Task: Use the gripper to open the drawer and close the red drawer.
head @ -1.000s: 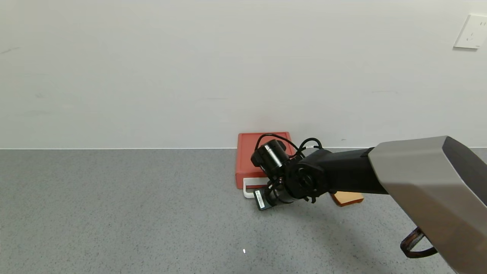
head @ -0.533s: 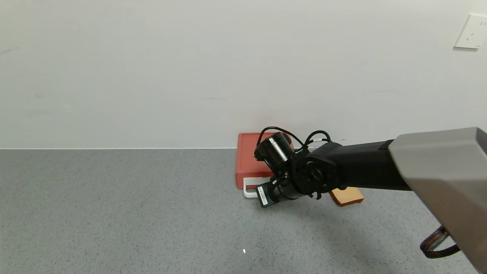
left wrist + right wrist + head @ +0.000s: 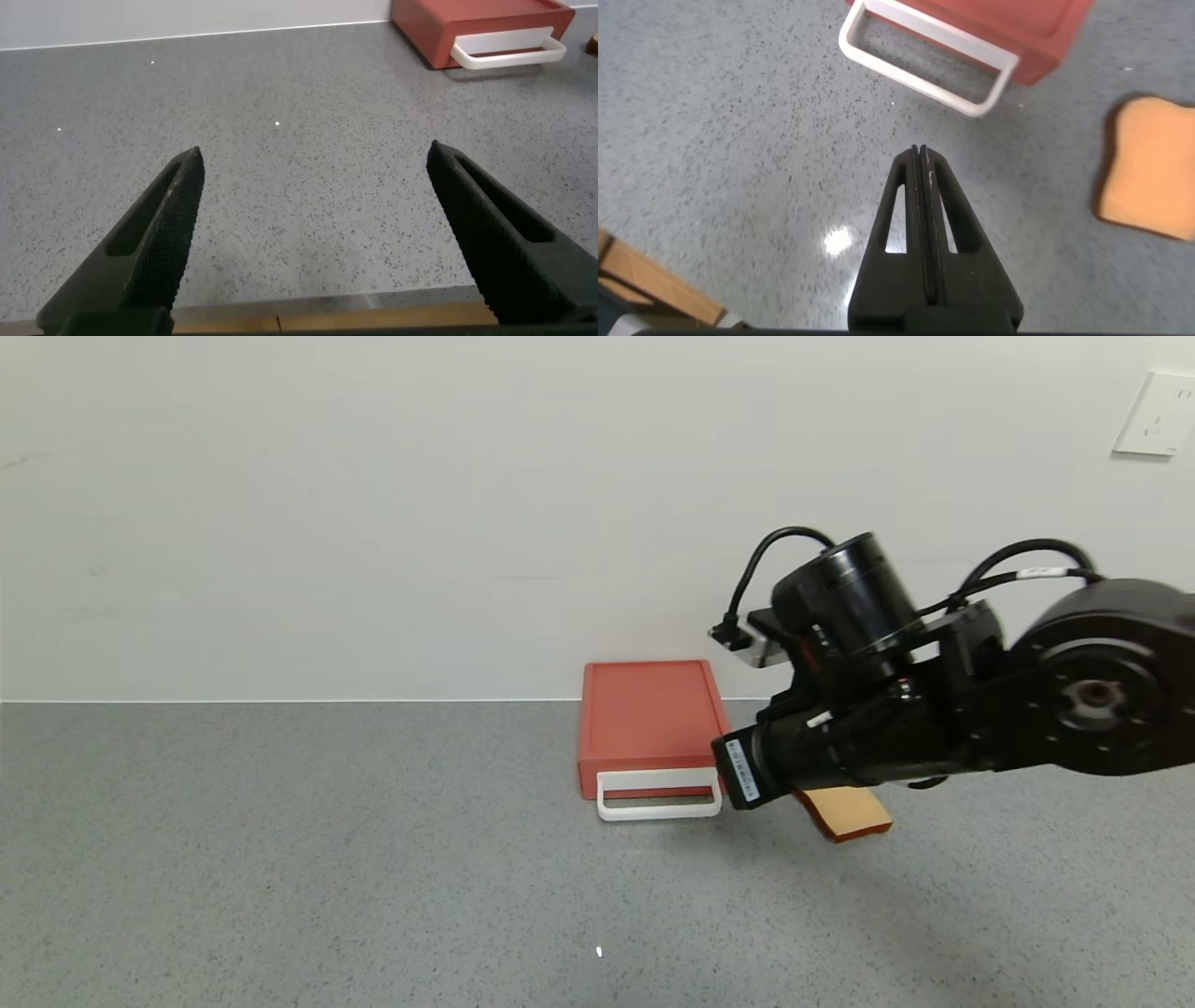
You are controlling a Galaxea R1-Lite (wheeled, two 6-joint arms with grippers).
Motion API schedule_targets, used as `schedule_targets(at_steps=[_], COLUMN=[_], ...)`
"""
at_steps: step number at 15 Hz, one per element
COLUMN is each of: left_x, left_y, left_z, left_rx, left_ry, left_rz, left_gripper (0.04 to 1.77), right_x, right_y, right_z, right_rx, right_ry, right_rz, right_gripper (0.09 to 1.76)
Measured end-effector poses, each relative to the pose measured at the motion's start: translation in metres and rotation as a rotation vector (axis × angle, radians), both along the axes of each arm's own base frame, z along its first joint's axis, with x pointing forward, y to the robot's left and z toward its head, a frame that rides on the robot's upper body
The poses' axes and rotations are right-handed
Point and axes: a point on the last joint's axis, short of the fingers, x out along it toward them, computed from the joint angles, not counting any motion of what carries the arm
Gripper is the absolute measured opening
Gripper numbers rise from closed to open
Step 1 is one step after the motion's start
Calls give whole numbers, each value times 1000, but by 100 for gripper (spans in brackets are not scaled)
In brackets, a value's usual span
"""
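Note:
The red drawer (image 3: 649, 719) is a flat terracotta-red box against the wall, its tray pushed in and its white loop handle (image 3: 659, 795) lying flat in front. My right gripper (image 3: 739, 778) hangs in the air to the right of the handle, clear of it, shut and empty. In the right wrist view its closed fingertips (image 3: 920, 151) point at bare table just short of the handle (image 3: 924, 70) and drawer (image 3: 1018, 19). My left gripper (image 3: 313, 163) is open and empty, held still well above the table near its front edge, with the drawer (image 3: 476, 23) far off.
A tan toast-shaped slice (image 3: 845, 812) lies on the grey speckled table right of the drawer, partly under my right gripper; it also shows in the right wrist view (image 3: 1148, 168). The white wall stands right behind the drawer. The table's wooden front edge (image 3: 327, 317) is under my left gripper.
My right gripper has lifted and pulled back to the right, away from the handle, which now shows whole. The drawer has not moved.

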Motion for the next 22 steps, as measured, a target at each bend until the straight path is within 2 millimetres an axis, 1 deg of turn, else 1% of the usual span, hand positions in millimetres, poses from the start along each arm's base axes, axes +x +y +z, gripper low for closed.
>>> schedule_targets(at_steps=[3,6,10,14,16,19,20,22], left_x=[0,0,0,0,0,0,0,0], left_y=[0,0,0,0,0,0,0,0], left_z=[0,0,0,0,0,0,0,0], left_rx=[-1,-1,-1,-1,-1,-1,-1,-1], left_ry=[0,0,0,0,-1,-1,-1,0], left_rz=[-6,-9,-5,-2,-1,-2,-3,-3], left_gripper=[172,172,172,172,172,172,172,172], right_x=[-15,-29,-40,-57,-62,-67,-69,-73], right_y=[-35,-56,-72,-87,-94,-98,-99,-102], right_z=[17,20,18,12,9,2,0,-3], right_rx=[37,44,100,92,97,120,121,121], right_ry=[-43,-60,-149,-147,-152,-178,-179,-175], right_rz=[-34,-69,-80,-98,-110,-108,-108,-109], right_gripper=[11,11,11,11,11,12,32,63])
